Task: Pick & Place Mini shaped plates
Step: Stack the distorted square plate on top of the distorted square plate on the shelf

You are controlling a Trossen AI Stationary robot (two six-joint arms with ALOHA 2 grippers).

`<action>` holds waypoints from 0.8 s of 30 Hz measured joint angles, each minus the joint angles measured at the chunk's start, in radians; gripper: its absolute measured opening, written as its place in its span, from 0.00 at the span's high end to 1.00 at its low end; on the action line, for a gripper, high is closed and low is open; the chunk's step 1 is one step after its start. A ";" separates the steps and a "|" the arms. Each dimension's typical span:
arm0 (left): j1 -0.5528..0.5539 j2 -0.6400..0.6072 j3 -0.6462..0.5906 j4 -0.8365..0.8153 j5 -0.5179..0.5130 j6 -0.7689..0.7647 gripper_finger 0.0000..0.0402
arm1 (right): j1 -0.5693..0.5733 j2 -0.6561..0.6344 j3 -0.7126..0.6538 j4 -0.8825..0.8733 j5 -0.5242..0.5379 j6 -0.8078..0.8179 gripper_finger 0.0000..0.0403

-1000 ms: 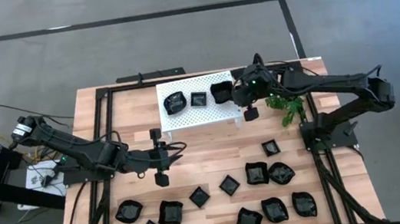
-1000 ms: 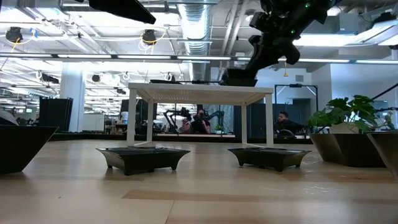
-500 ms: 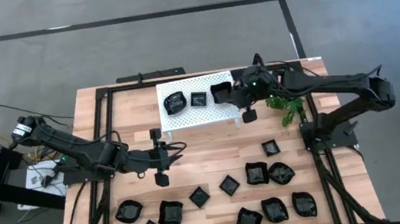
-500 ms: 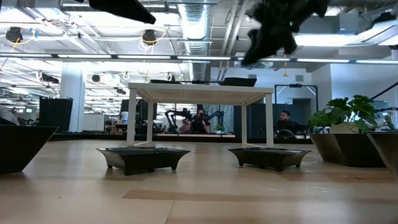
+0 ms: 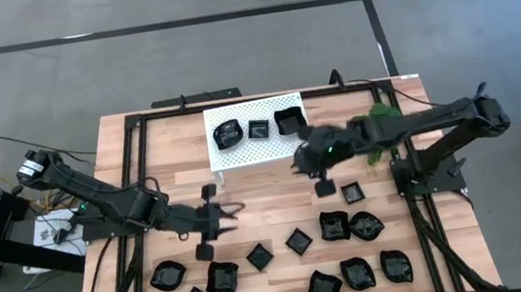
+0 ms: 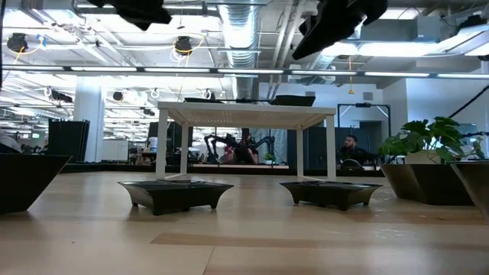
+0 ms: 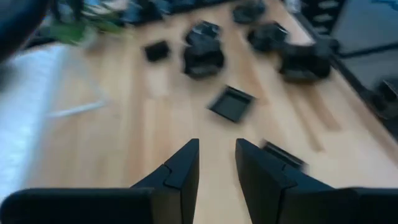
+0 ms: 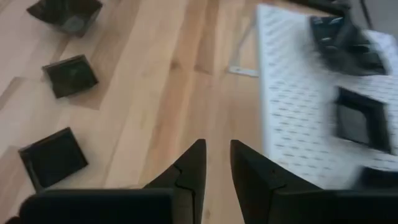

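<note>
Both arms swing toward the loose plates [image 5: 334, 225], right claw [image 5: 322, 187] and left claw [image 5: 203, 249] slightly spread, empty; three plates sit on the rack [image 5: 241, 153], about twelve remain.

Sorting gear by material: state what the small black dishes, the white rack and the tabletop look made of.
Mini shaped plates: glossy black, likely glazed ceramic or plastic; they catch highlights. White rack: perforated sheet, probably painted metal, with thin legs. Table: pale wood planks with visible grain.

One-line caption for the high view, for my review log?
Three black plates sit on the white rack; the empty right gripper and left gripper hang over the table above the remaining plates.
</note>
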 joint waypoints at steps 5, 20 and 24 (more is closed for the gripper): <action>-0.090 0.051 -0.042 0.000 0.010 -0.137 0.72 | 0.094 0.109 0.000 0.011 0.048 0.075 0.83; -0.314 0.275 -0.047 0.070 0.076 -0.522 0.60 | 0.212 0.422 0.208 0.004 0.024 0.187 0.83; -0.351 0.291 -0.045 0.123 0.076 -0.575 0.62 | 0.223 0.470 0.272 -0.028 0.039 0.182 0.83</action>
